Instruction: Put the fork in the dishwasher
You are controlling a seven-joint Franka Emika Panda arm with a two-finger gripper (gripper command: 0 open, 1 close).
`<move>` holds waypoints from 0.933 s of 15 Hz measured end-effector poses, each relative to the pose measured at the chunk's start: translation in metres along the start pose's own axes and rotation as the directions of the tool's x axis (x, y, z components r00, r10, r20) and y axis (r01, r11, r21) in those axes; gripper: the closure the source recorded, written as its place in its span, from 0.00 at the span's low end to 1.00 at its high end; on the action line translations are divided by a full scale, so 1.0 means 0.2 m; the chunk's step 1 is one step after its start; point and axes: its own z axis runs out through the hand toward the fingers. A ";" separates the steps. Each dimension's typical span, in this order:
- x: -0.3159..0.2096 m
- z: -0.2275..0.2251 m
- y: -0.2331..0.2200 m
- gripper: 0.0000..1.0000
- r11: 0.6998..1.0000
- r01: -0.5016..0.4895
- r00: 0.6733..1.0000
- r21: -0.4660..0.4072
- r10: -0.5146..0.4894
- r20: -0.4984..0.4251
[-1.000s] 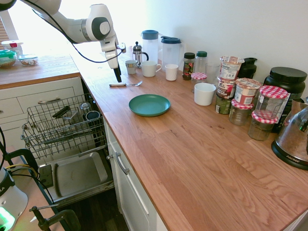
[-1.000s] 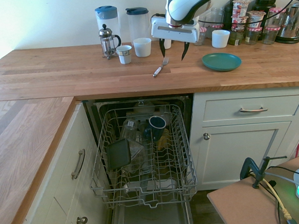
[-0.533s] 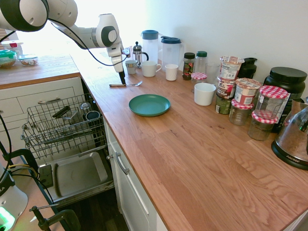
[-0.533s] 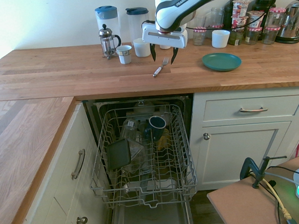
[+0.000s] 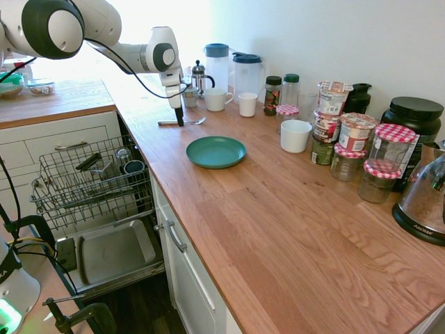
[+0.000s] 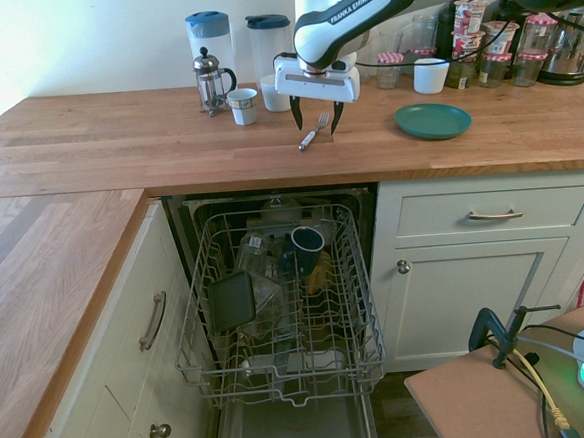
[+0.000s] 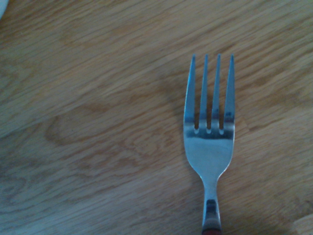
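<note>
— Since a second ago, has the gripper (image 6: pixel 315 123) shifted?

— Yes: it has come down and moved along the countertop (image 6: pixel 116 141) away from the teal plate (image 6: pixel 433 121), and now hangs right over the fork (image 6: pixel 313 133).

— How do its jaws stand?

— Spread wide, pointing straight down, one finger on each side of the fork, and holding nothing. Whether the tips touch the wood can't be told.

— And where does the fork lie?

— Flat on the countertop, just beside the plate (four tines fill the wrist view), with the white mug (image 6: pixel 276 92) and small grey cup (image 6: pixel 243 106) behind it.

— And the dishwasher (image 6: pixel 278 310)?

— Below the counter's edge under the fork, its door dropped and its wire rack (image 6: pixel 201 316) pulled out, a dark blue cup (image 6: pixel 307 241) inside.
</note>
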 end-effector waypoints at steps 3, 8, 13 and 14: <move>-0.02 0.02 -0.01 1.00 1.000 0.003 1.000 -0.008 -0.003 -0.002; -0.02 0.02 -0.02 1.00 1.000 0.000 1.000 -0.018 0.000 -0.006; -0.05 0.02 -0.04 1.00 1.000 -0.008 1.000 -0.030 0.008 0.009; -0.05 0.02 -0.04 1.00 0.999 -0.009 1.000 -0.031 0.009 0.012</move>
